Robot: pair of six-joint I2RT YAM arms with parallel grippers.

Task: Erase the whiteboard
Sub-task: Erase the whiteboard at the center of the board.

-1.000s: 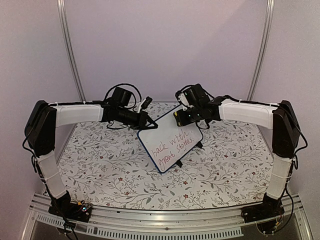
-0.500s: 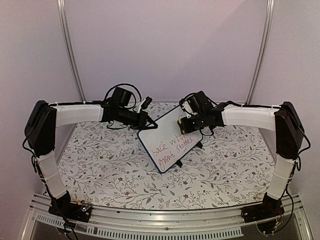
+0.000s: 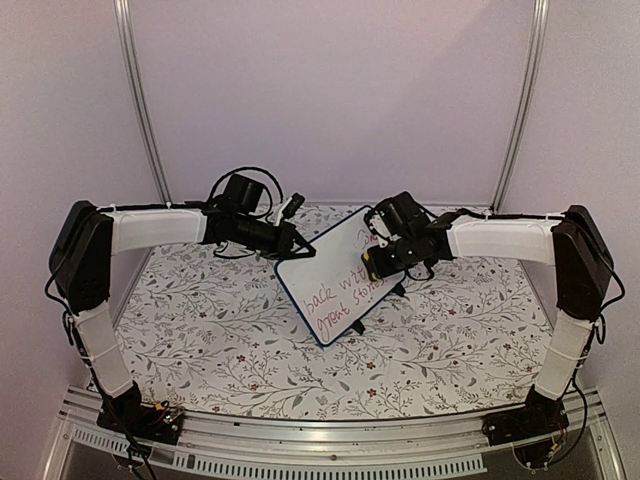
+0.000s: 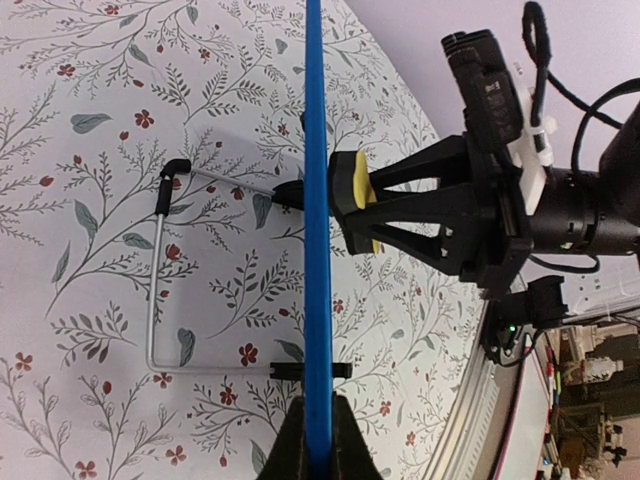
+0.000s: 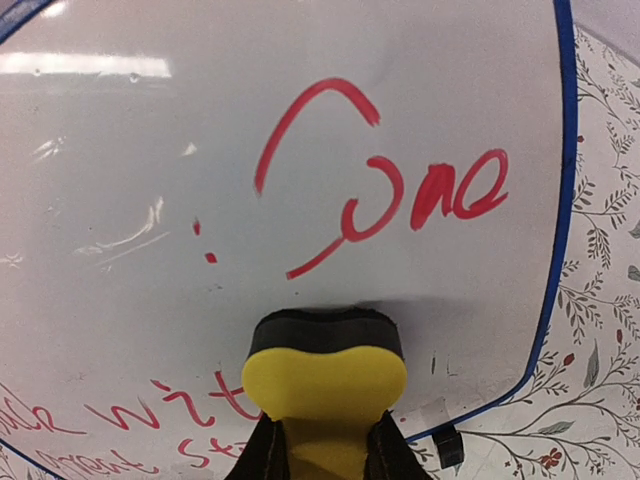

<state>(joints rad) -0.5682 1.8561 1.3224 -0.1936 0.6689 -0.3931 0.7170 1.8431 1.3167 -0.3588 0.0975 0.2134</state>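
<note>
The whiteboard (image 3: 330, 295) stands tilted on the flowered table, with red writing (image 5: 400, 195) across its face. My left gripper (image 3: 298, 250) is shut on the blue frame at the board's upper left edge. Its wrist view shows the frame edge-on (image 4: 317, 200) between the jaws (image 4: 318, 445). My right gripper (image 3: 377, 262) is shut on a yellow sponge eraser (image 5: 325, 385). The eraser's black face presses flat against the board's right side, just below the top red word. More red words (image 5: 190, 410) lie to the left of the eraser.
A bent wire stand (image 4: 158, 285) with black feet props the board from behind. The flowered cloth (image 3: 220, 330) covers the table. An aluminium rail (image 3: 300, 445) runs along the near edge, and two metal posts (image 3: 140, 100) rise at the back.
My right gripper has slid the eraser down the board's right side, from its top corner toward the middle. The left arm and the board have stayed still.
</note>
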